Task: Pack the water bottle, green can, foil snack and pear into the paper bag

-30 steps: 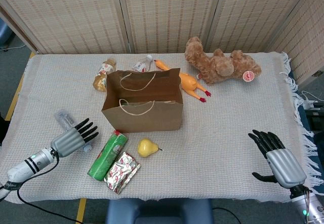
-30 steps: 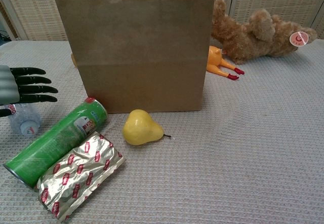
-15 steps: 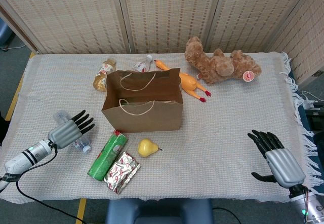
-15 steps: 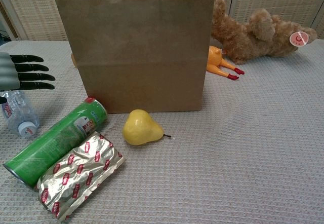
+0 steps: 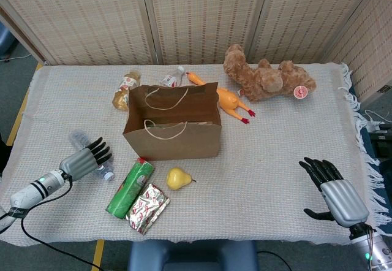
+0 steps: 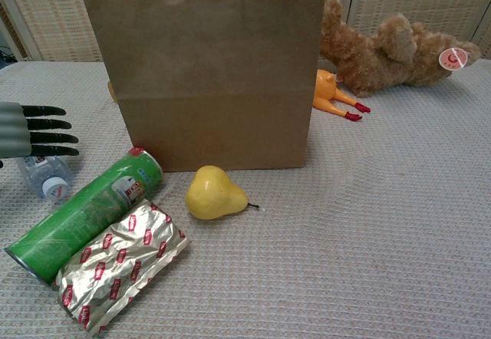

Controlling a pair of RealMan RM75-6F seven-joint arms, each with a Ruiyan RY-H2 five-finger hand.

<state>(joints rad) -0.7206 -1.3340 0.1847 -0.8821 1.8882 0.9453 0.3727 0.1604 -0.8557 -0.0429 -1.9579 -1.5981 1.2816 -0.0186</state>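
Clearly the water bottle (image 5: 89,157) is the item in hand: it lies on its side at the near left of the table (image 5: 275,130), cap toward the near edge, with the left hand (image 5: 84,159) poised directly over it, fingers spread and grasping nothing yet. To do this well, I would lower the palm across the bottle's middle and wrap the fingers fully, since a smooth round bottle may roll. Just right of it lie the green can (image 5: 130,187), foil snack (image 5: 147,207) and pear (image 5: 178,178), all near the upright, open paper bag (image 5: 173,129). The right hand (image 5: 331,187) idles at the near right, fingers released. Beyond the bag rest two small bottles (image 5: 126,89), a rubber chicken (image 5: 224,99) and a teddy bear (image 5: 266,77), none obstructing.
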